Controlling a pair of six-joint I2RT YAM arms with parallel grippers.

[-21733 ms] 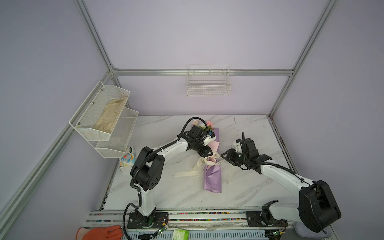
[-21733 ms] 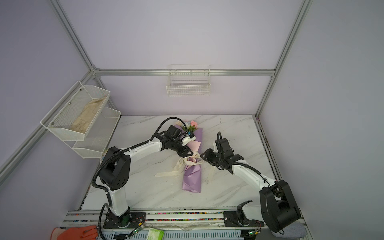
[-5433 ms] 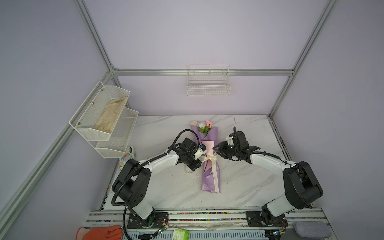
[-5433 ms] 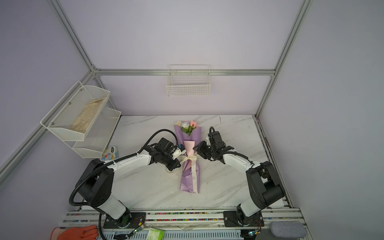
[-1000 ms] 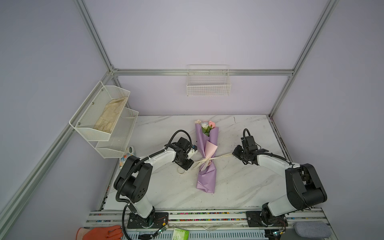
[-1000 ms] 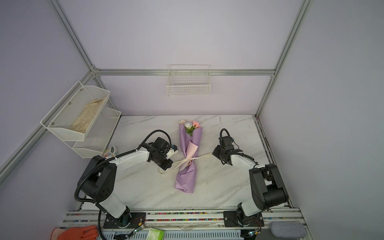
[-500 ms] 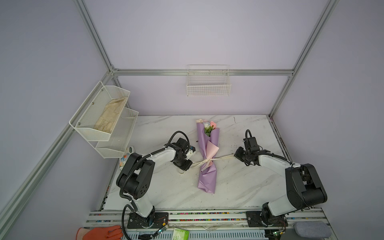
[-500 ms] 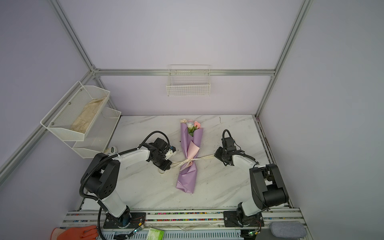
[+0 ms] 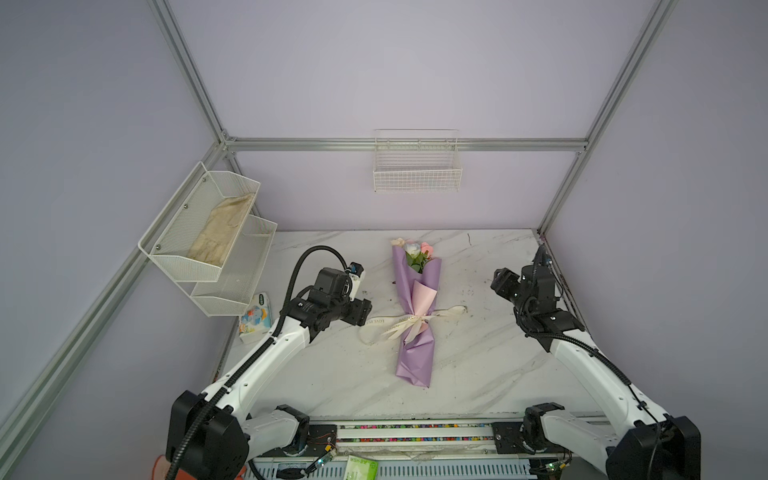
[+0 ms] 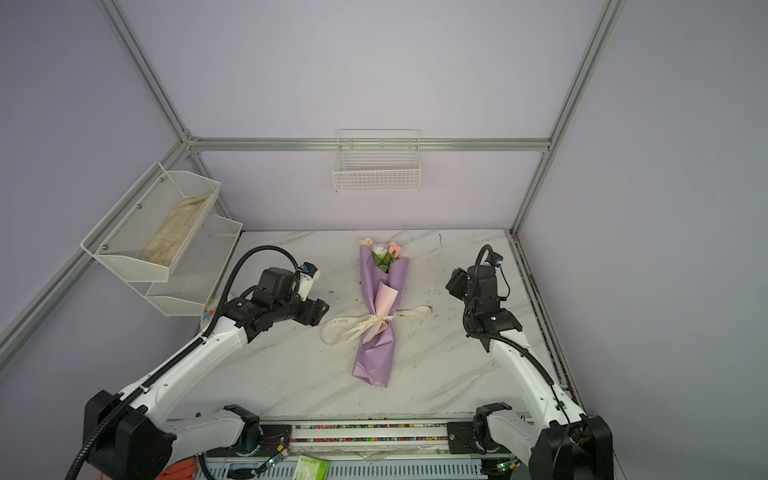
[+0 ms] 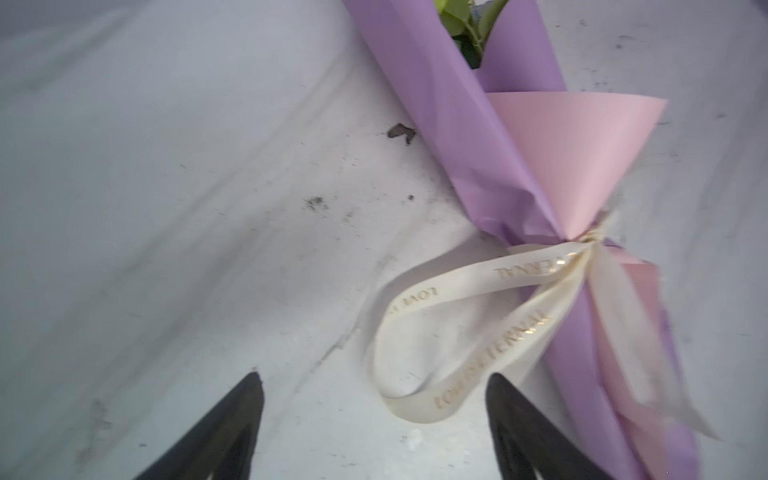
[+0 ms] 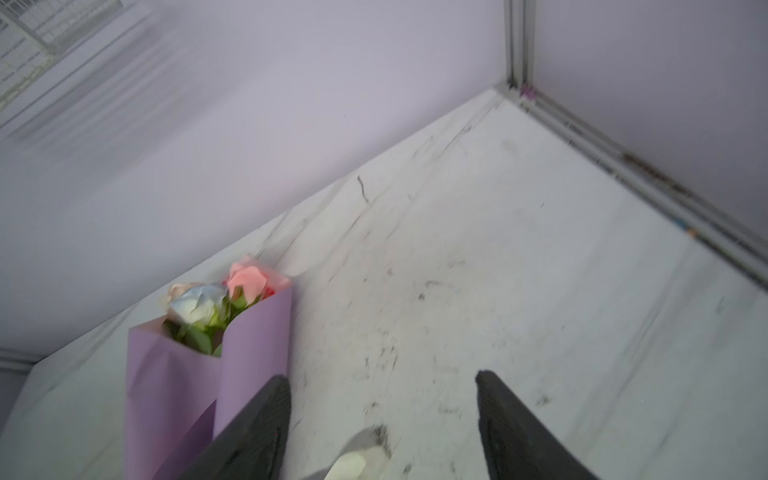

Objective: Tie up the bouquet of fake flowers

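Your left gripper [image 11: 374, 376] and right gripper [image 12: 380, 374] have dropped the ribbon [image 11: 457, 286], jaws apart. Snag the loop just ahead of the left and you loosen the bouquet [image 9: 415, 332].

Lab test cell, aluminium frame [image 9: 399, 144], lilac walls [image 9: 374, 75]

- Both top views look down from high above the front edge of the table [image 9: 478, 365] toward the back wall, sharing nearly the whole scene.
- The left wrist camera hangs close over the table, facing the tied middle of the bouquet [image 11: 519, 166].
- The right wrist camera, also low, faces the back right corner and catches the bouquet's flower end.
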